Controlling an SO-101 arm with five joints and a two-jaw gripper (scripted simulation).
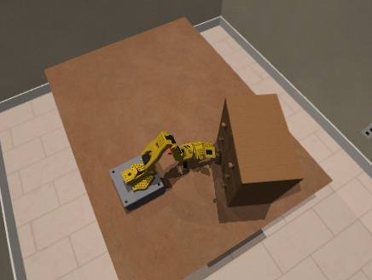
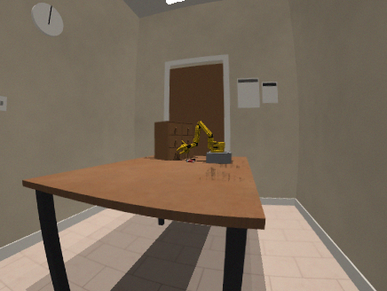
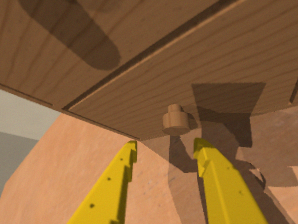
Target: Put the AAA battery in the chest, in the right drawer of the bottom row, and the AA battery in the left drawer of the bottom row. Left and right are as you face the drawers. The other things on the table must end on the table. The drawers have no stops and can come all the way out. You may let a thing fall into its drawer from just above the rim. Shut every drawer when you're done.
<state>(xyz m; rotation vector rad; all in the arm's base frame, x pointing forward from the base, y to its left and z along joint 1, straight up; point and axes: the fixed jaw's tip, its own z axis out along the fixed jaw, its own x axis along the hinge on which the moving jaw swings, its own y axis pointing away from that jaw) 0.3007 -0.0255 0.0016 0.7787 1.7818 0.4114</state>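
From my remote seat it's mostly room: brown wooden table (image 2: 146, 186) on black legs (image 2: 51, 239), beige tiled floor (image 2: 288, 262), brown door (image 2: 195, 93) at 12 o'clock in the exterior view, two paper sheets (image 2: 248, 93) just right of it, wall clock (image 2: 47, 19) at 10 o'clock, wall socket (image 1: 368, 131) at 3 o'clock from the top
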